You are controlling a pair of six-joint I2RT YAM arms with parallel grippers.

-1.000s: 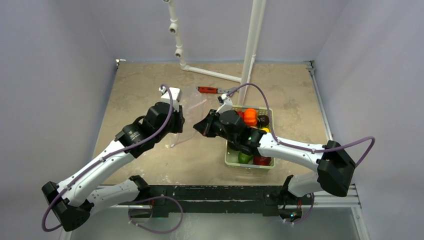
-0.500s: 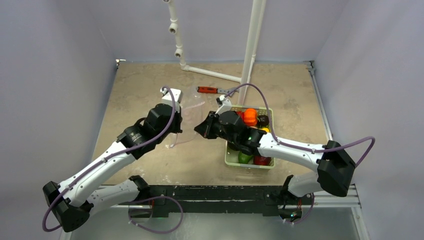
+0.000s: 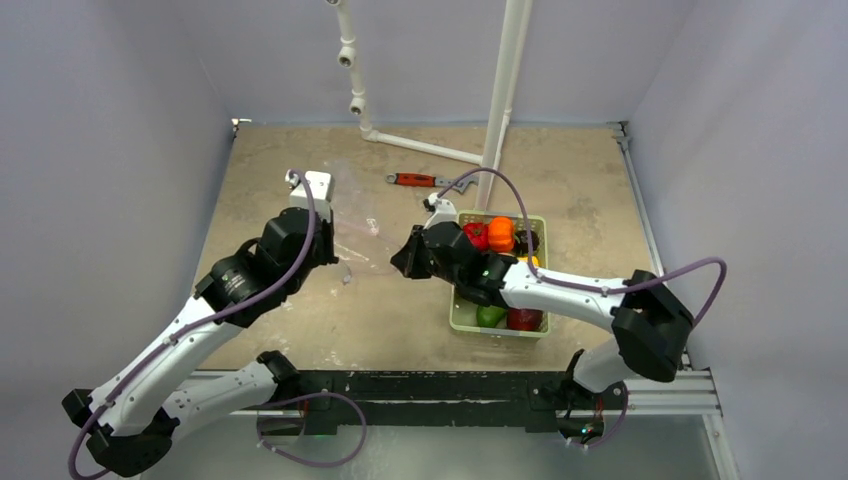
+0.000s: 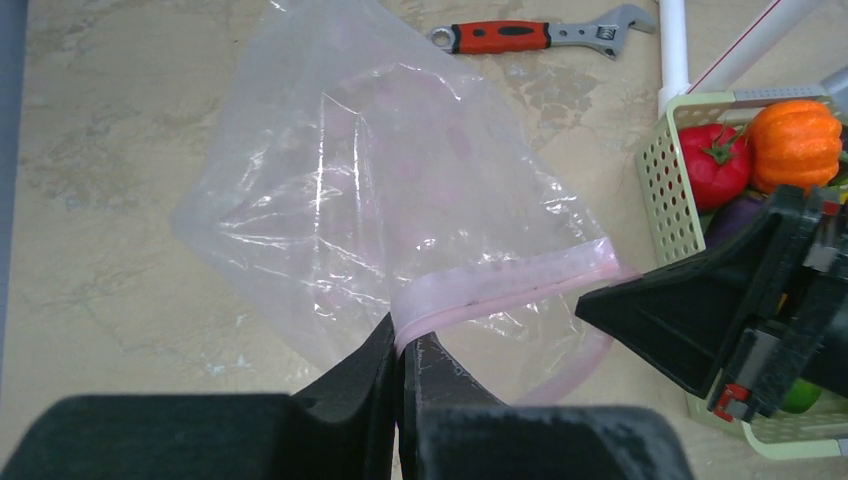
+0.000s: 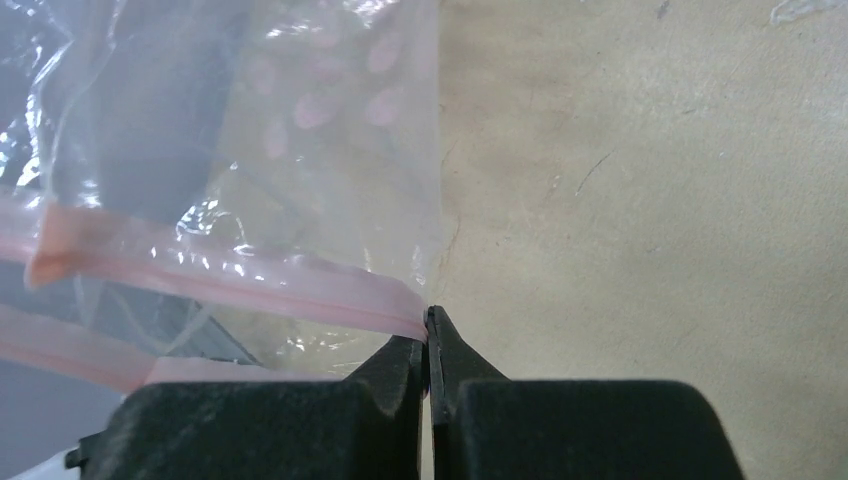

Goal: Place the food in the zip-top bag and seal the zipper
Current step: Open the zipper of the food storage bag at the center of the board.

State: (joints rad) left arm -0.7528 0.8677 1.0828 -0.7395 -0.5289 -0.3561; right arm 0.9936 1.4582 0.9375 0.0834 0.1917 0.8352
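Note:
The clear zip-top bag (image 3: 362, 222) is held up between my two grippers, with no food in it. My left gripper (image 4: 402, 338) is shut on the pink zipper (image 4: 505, 283) at its left end. My right gripper (image 5: 428, 322) is shut on the strip's other end (image 5: 300, 285). The front lip of the mouth hangs loose below. The food sits in the green basket (image 3: 460, 318): a red tomato (image 4: 715, 165), an orange pumpkin (image 4: 797, 143), a dark purple piece (image 4: 735, 215) and a green piece (image 3: 490, 315).
A red-handled wrench (image 3: 415, 180) lies behind the bag. A white pipe (image 3: 505, 90) rises beside the basket's far corner. Walls close the table on three sides. My right arm lies across the basket.
My left gripper has closed on the zipper strip and the left arm has drawn back to the left, stretching the bag's mouth. The right gripper has shifted slightly down, still shut.

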